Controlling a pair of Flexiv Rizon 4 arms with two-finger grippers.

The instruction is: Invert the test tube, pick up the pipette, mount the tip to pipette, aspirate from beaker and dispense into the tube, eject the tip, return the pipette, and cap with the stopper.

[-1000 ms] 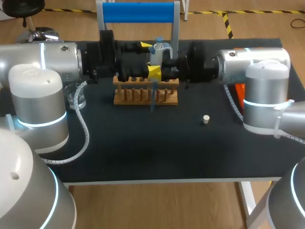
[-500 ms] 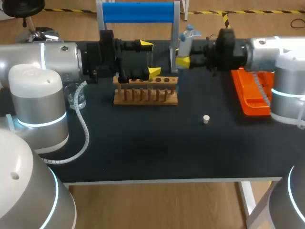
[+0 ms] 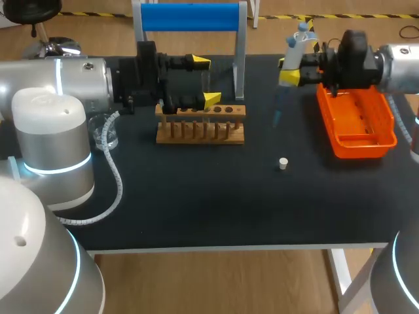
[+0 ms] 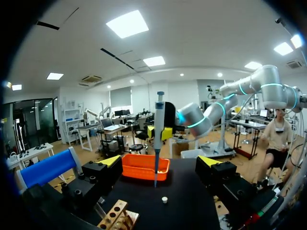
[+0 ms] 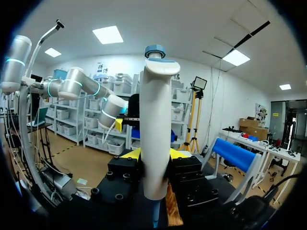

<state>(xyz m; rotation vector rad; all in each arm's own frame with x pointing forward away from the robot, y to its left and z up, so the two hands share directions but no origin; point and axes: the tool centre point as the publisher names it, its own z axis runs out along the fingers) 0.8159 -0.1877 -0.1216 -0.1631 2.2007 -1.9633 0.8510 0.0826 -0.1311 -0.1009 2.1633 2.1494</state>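
Note:
My right gripper point(image 3: 296, 65) is shut on the blue-and-white pipette point(image 3: 298, 46), which hangs upright with its tip point(image 3: 275, 118) above the table, just left of the orange tray point(image 3: 386, 140). In the right wrist view the pipette point(image 5: 156, 139) stands between my yellow fingertips point(image 5: 130, 154). My left gripper point(image 3: 204, 81) is open over the wooden rack point(image 3: 200, 127); a faint clear tube point(image 3: 207, 88) seems to stand between its fingers. From the left wrist the pipette point(image 4: 158, 129) shows ahead of the left gripper point(image 4: 159, 163). A small white stopper point(image 3: 283, 163) lies on the mat.
A glass beaker point(image 3: 105, 131) stands at the left by my left arm. A stand with a blue bar point(image 3: 190, 16) rises behind the rack. The black mat point(image 3: 196, 203) lies bare in front of the rack and around the stopper point(image 4: 164, 200).
My right arm has carried the pipette from above the rack to the right, up to the orange tray's left side. The left arm has stayed over the rack.

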